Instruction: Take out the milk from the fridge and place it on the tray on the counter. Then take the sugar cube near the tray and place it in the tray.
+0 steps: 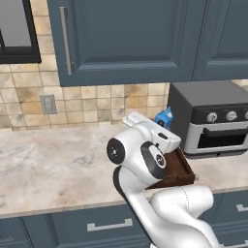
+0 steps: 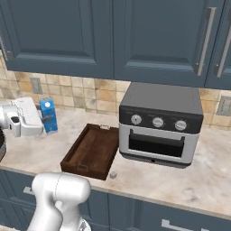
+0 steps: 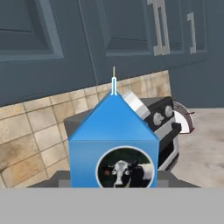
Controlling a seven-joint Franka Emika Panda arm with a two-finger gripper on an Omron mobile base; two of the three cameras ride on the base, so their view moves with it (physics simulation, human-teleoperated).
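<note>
Milk upright between hand fingers.

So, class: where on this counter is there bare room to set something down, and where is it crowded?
Free: the tray's floor, and the counter left of it. Crowded: the oven hugs the tray's right rim, with the sugar cube at its front corner.

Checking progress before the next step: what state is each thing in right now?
Milk carton: upright, held between the fingers, above the counter, left of the tray.
Tray: on the counter, nothing in it.
Sugar cube: on the counter, just off the tray's near right corner.
Toaster oven: door shut.
Upper cabinets: doors shut.
Gripper: shut on the carton.
</note>
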